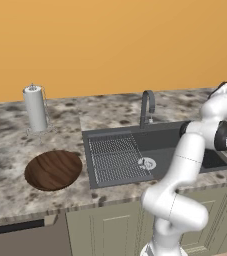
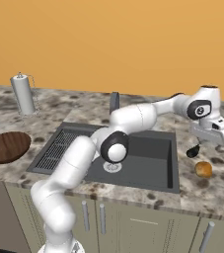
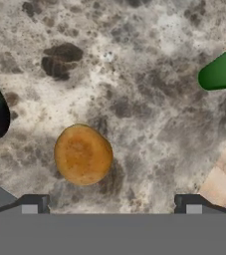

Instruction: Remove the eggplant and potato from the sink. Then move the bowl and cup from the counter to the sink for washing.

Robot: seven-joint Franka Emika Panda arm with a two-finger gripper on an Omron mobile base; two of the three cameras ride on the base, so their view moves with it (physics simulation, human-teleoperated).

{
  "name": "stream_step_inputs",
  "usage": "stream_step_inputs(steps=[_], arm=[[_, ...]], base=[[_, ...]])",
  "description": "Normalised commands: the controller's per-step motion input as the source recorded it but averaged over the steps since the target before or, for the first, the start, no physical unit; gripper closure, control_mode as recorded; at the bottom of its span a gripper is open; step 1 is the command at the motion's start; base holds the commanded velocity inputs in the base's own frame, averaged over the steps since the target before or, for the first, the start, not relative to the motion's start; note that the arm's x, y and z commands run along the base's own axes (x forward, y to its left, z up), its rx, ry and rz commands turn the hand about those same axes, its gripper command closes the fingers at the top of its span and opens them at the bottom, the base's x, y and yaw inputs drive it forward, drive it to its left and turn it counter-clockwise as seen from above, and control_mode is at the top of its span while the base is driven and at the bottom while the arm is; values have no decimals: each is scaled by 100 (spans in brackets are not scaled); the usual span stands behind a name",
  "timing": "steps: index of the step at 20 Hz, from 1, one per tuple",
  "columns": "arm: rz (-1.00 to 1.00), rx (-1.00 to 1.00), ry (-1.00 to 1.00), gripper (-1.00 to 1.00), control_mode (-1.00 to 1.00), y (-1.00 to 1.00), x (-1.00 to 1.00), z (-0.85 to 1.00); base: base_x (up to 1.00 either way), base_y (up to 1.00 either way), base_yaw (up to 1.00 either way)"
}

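Potato and eggplant out on the counter, right of the sink

Your gripper [image 2: 209, 141] hangs with jaws spread wide, holding nothing, above the potato [image 2: 203, 169] on the counter [image 2: 217, 190]; the eggplant [image 2: 193, 150] lies beside it. The bowl [image 1: 53, 170] sits left of the sink [image 1: 157, 145].

There are no words, numbers, labels or signs to read anywhere in these pictures. The plain orange wall [image 1: 110, 45] at the far side has nothing written on it, and the white roll of paper towels on its wire stand [image 1: 35, 108] at the far left is blank. The speckled grey and brown stone counter [image 3: 134, 74] and the round orange-tan potato [image 3: 82, 154] lying on it have no writing or stickers either.
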Motion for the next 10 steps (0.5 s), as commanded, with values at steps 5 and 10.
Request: stream_step_inputs(steps=[5, 10], arm=[[0, 0, 0, -100, -100, 0, -31, 6], [0, 0, 0, -100, -100, 0, -25, 4]], base=[[0, 0, 0], [0, 0, 0]])
